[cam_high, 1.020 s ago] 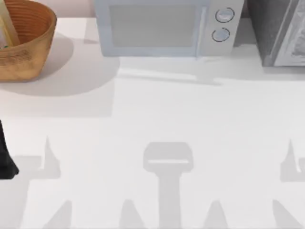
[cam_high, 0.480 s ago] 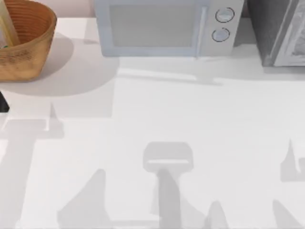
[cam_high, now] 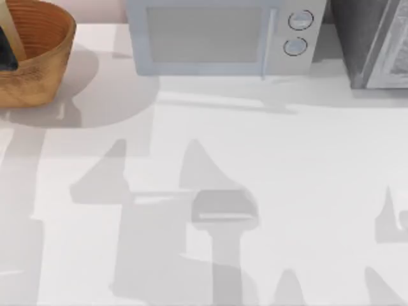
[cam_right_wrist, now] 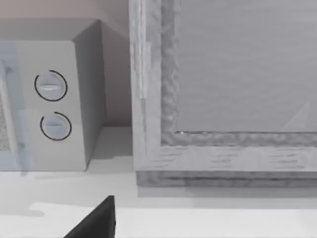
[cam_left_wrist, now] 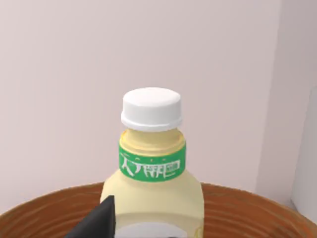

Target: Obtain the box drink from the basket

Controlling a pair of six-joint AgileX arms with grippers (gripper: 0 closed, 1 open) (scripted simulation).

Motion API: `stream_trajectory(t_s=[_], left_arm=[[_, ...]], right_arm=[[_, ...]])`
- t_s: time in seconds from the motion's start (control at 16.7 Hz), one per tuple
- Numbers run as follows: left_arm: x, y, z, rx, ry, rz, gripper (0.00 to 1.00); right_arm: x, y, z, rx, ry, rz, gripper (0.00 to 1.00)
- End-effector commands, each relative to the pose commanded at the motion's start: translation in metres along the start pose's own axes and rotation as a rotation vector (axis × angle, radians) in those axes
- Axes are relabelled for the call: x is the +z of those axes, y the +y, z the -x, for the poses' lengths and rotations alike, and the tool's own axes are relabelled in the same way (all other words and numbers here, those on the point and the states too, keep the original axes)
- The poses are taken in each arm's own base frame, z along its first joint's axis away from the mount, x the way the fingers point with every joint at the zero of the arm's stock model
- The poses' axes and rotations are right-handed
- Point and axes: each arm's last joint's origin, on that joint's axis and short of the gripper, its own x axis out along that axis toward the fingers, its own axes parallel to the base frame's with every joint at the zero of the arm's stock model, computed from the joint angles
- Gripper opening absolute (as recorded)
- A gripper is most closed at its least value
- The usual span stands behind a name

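Observation:
The basket [cam_high: 38, 64], orange-brown and woven, stands at the table's back left corner. The box drink [cam_high: 13, 32] stands upright inside it as a tan strip in the top view. In the left wrist view the box drink [cam_left_wrist: 151, 198] has a pale yellow body, a green band and a white cap, with the basket rim [cam_left_wrist: 247, 208] around it. My left gripper [cam_high: 6, 56] is a black shape over the basket, just beside the drink; a black part of it [cam_left_wrist: 96, 223] sits close in front of the drink. My right gripper [cam_right_wrist: 96, 220] is idle, facing the back right.
A pale microwave [cam_high: 217, 35] stands at the back centre, with two round knobs [cam_right_wrist: 52, 106]. A grey cabinet [cam_high: 373, 41] stands at the back right. Arm shadows lie across the white table [cam_high: 287, 159]. A pinkish wall runs behind the basket.
My left gripper has moved from the table's left edge toward the back and now hangs over the basket. The arm's shadows have shifted with it. The basket and drink have not moved.

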Motion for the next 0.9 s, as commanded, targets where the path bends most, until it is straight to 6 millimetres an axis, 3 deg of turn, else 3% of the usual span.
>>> stream_trajectory(t_s=[0.24, 0.42, 0.66, 0.9], left_arm=[[-0.036, 0.015, -0.051, -0.001, 0.007, -0.001, 1.00], [-0.065, 0.025, -0.076, -0.001, 0.011, -0.003, 1.00], [-0.092, 0.033, -0.093, -0.001, 0.011, -0.005, 1.00], [-0.097, 0.034, -0.096, -0.001, 0.011, -0.006, 1.00]], right_arm=[[0.000, 0.000, 0.000, 0.000, 0.000, 0.000, 1.00], [0.000, 0.000, 0.000, 0.000, 0.000, 0.000, 1.00], [0.000, 0.000, 0.000, 0.000, 0.000, 0.000, 1.00], [0.000, 0.000, 0.000, 0.000, 0.000, 0.000, 1.00]])
